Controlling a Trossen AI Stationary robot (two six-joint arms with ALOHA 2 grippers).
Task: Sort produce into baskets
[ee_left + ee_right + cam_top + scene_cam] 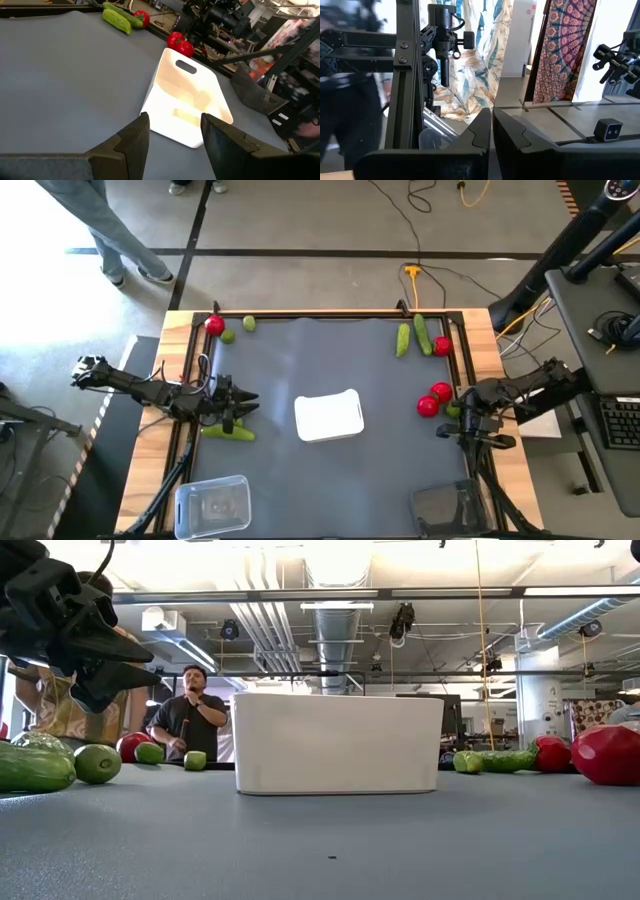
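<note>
**Two arms wait over scattered produce, trays still bare**

At the middle of the grey worktop (300, 360) sits the opaque white tray (329, 416), nothing in it. The left end effector (243, 405) hovers just left of that tray, its two fingers (134, 142) spread apart and gripping nothing, pointed toward the tray. A green cucumber (228, 432) lies on the mat directly beside it, on the near side.

On the right side, the right end effector (449, 427) is raised near the mat's right edge, its fingers (481, 131) pressed together with nothing between them. Two red tomatoes (434, 399) lie touching each other just left of that arm, with a lime (452, 411) partly hidden beside them under the arm.

At the far left corner, a red tomato (214, 325) rests near two limes (238, 330). At the far right, two cucumbers (412, 336) lie side by side, with another tomato (442, 347) just to their right.

The clear plastic tray (213, 505) stands at the near left corner, and the dark smoky tray (450, 508) at the near right, both well apart from the produce.

Beyond the far edge, a person (190, 712) stands in the room.
</note>
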